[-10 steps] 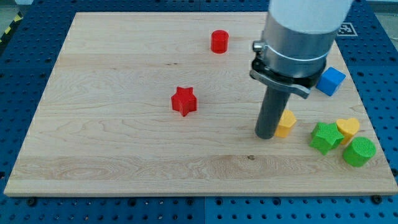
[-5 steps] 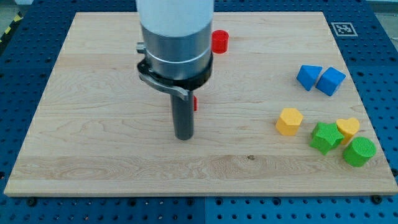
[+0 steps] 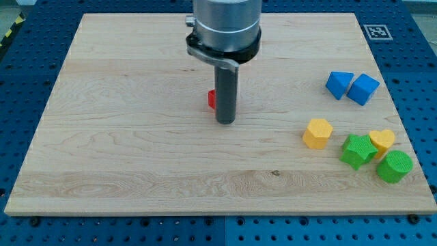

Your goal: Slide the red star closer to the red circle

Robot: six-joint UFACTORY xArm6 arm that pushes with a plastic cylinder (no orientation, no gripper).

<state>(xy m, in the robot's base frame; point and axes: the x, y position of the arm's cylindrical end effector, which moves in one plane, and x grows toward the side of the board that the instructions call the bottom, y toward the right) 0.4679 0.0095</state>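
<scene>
While my tip (image 3: 226, 121) sits mid-board (image 3: 123, 157), the red star (image 3: 212, 100) peeks out at its 11 o'clock, touching the rod. No jaws here. I can't see the red circle; the arm hides it.

Board (image 3: 123, 137): pale wood grain, black-and-white marker (image 3: 379, 31) at its top right corner. Right of the dark rod (image 3: 226, 96): two blue blocks (image 3: 351, 85), yellow hexagon (image 3: 317, 132), green star (image 3: 356, 151), yellow heart (image 3: 382, 141), green cylinder (image 3: 395, 166). Red sliver (image 3: 212, 100) at rod's left.

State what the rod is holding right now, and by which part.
Nothing is held: the rod cannot grasp. My tip stands at the near side of the red star-shaped block, mostly hidden behind the rod; contact cannot be told.
</scene>
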